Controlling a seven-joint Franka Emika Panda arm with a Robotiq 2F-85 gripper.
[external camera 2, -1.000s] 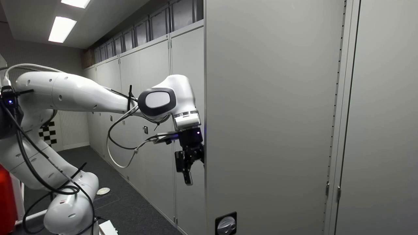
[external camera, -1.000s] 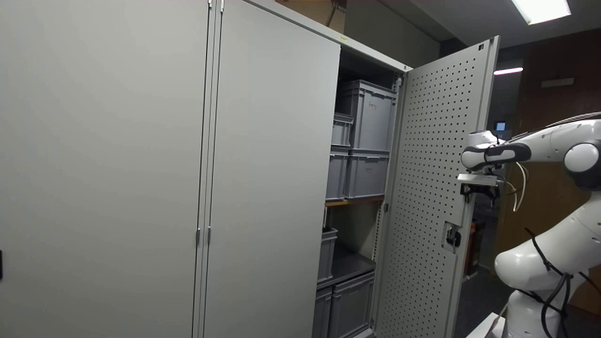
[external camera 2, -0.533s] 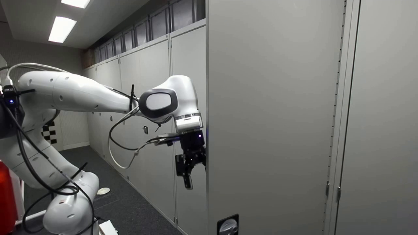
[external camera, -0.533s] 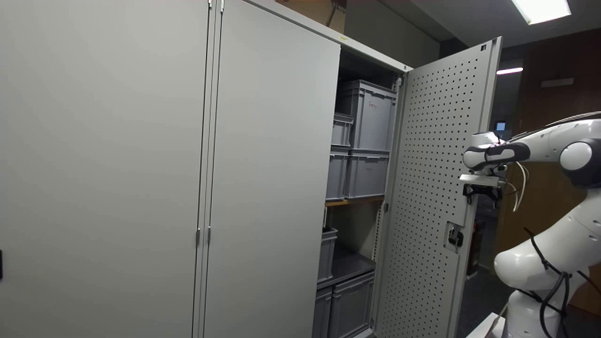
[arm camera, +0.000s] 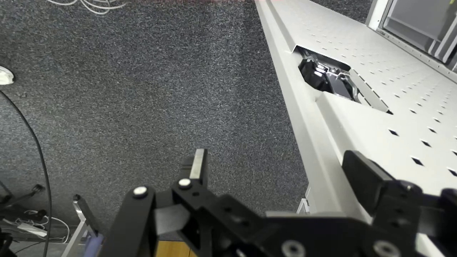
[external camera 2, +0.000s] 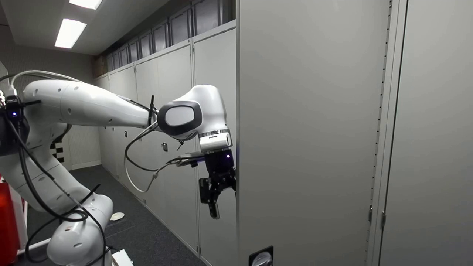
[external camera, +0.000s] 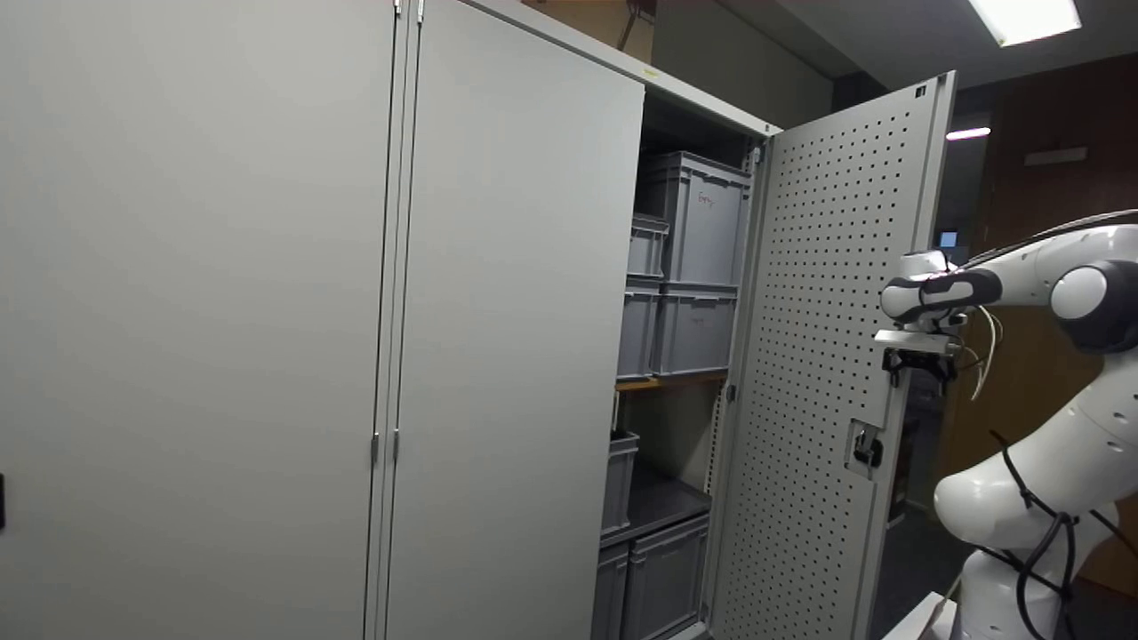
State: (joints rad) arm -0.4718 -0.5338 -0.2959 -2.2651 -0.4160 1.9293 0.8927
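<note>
Where one big door (external camera: pixel 813 356) of the gray cupboard (external camera: pixel 702 100) stands wide open, its free edge sticks out right by the claw (arm camera: pixel 275 157). The door is tall, light gray and made of flat metal. Little holes run in rows all over its inner side, with a dark latch (arm camera: pixel 328 76) set in a cut-out near the edge, lower down than the claw. The outer side is smooth and has a round gray knob (external camera 2: pixel 262 259). Pointing down, the claw has its fingers spread far apart and holds nothing. In the wrist view, the door's edge lies between them. One finger (arm camera: pixel 199 164) is out past the edge, with a gap next to the door; the other is by the holey side, and I can't tell if it touches. Dark carpet (arm camera: pixel 160 89) shows below. Past the edge there is a walkway (external camera 2: pixel 136 232) along more cupboards (external camera 2: pixel 173 74). Gray bins (external camera: pixel 698 329) sit inside, near the hinge (external camera: pixel 731 393).
</note>
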